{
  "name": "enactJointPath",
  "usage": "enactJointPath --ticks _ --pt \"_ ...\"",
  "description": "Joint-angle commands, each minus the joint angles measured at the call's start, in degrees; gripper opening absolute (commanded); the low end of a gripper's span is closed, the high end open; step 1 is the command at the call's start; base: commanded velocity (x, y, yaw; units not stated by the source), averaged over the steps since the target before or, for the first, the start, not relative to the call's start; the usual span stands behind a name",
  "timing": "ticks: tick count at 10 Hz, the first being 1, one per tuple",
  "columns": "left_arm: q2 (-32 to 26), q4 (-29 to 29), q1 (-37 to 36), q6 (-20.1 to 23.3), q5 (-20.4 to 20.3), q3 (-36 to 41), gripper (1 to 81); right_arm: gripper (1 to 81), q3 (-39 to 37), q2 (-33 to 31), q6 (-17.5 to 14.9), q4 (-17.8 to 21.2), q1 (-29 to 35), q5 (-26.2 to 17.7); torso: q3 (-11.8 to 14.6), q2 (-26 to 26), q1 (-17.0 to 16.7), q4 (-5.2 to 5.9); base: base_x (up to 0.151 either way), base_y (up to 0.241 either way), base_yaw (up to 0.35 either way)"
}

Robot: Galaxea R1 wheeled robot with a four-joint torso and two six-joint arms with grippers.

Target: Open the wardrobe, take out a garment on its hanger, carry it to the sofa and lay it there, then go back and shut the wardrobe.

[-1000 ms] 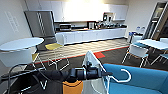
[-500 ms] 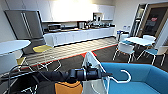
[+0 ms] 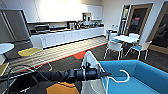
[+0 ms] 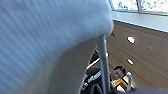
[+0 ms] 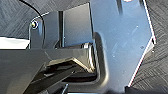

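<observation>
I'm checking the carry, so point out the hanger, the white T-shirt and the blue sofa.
hanger (image 3: 124,76): head view, on its curved hook.
white T-shirt (image 3: 90,60): head view, on the cloth's upper fold.
blue sofa (image 3: 147,72): head view, on its back cushion.

The head view looks from high up, forward and down, across the left arm (image 3: 62,75) toward a blue sofa (image 3: 140,75) close below and a kitchen counter (image 3: 67,36) far off. The left wrist view sits pressed against the white garment (image 4: 45,37), tilted upward (ceiling lights (image 4: 130,39) show); both share the garment and hanger (image 4: 103,65). The right wrist view faces down, near the carpet (image 5: 15,17).
</observation>
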Motion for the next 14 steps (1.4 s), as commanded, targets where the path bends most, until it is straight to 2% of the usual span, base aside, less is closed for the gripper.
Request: enactJointPath --ticks 1,14 --pt "0.11 1.79 -8.84 1.09 -1.92 2.32 1.0 81.1 0.65 0.56 -0.23 -0.21 1.56 -2.85 0.00 0.00 0.00 0.00 0.000 0.000 -0.282" --pt "-0.33 1.87 -8.31 1.18 -1.83 2.41 1.0 81.1 0.65 0.64 -0.23 -0.21 1.56 -2.84 0.00 0.00 0.00 0.00 0.000 0.000 -0.283"
